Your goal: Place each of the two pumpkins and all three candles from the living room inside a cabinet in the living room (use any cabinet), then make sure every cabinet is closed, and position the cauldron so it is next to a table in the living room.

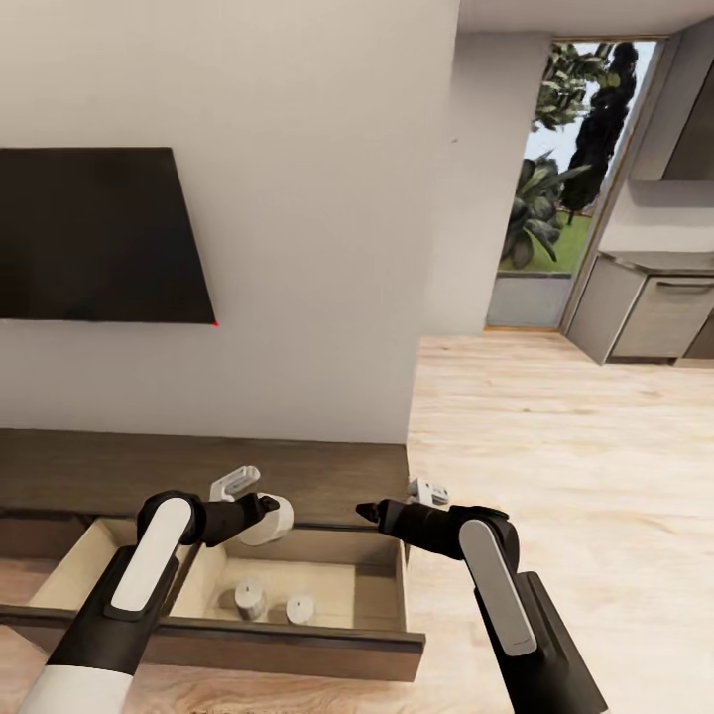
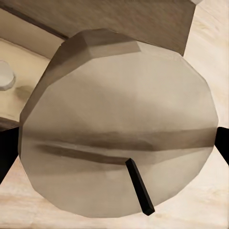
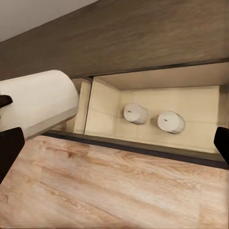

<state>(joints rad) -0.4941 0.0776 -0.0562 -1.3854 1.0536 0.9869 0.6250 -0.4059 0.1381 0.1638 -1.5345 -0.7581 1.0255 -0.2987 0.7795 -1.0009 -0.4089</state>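
The cabinet (image 1: pixel 327 476) stands with its drawer (image 1: pixel 377 585) pulled open. Two candles (image 1: pixel 250 599) lie on the drawer floor, side by side and just apart. Above the drawer's near-centre, the left gripper (image 1: pixel 260 508) is closed on a third candle (image 1: pixel 270 521), which looms large in the left wrist view (image 2: pixel 119 129). The right gripper (image 1: pixel 369 513) hovers at the drawer's right end, fingers apart in the right wrist view, holding nothing. The candle looks light, rigid and smooth-sided; a hold across its round wall should serve best. Behind the cabinet hangs a television (image 1: pixel 94 233).
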